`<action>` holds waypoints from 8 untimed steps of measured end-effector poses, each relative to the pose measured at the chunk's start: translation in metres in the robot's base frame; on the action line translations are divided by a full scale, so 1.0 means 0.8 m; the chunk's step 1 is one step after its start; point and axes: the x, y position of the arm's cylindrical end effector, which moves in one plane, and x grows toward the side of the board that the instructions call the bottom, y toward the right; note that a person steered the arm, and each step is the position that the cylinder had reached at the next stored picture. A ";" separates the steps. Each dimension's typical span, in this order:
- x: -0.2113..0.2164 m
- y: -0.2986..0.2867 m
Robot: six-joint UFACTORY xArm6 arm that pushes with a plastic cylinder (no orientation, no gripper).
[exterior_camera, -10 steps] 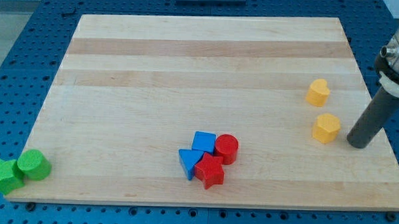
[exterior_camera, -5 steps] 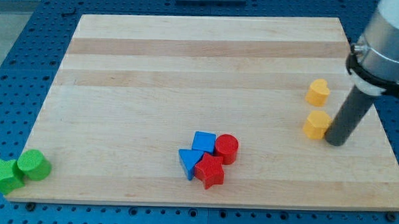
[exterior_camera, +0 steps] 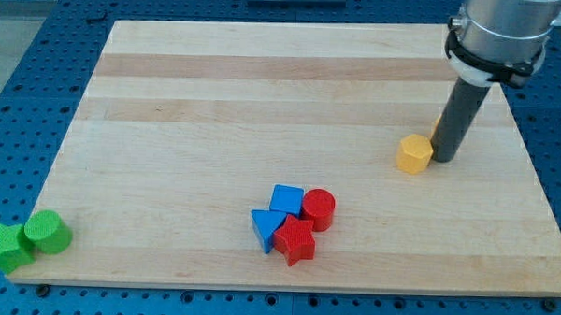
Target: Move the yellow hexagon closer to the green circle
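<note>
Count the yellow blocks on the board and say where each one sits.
1 fully visible: the yellow hexagon, at the view's right, just left of my tip. A yellow-orange sliver shows behind the rod, probably a second yellow block, mostly hidden.

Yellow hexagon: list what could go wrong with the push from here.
My tip touches only the right side of the yellow hexagon, so it may slip off or spin it. The red and blue cluster, nearest the red cylinder, lies roughly between it and the green circle: a straight push might scatter them.

Hexagon just left of my tip
</note>
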 end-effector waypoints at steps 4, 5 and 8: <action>0.009 -0.041; 0.009 -0.061; 0.009 -0.141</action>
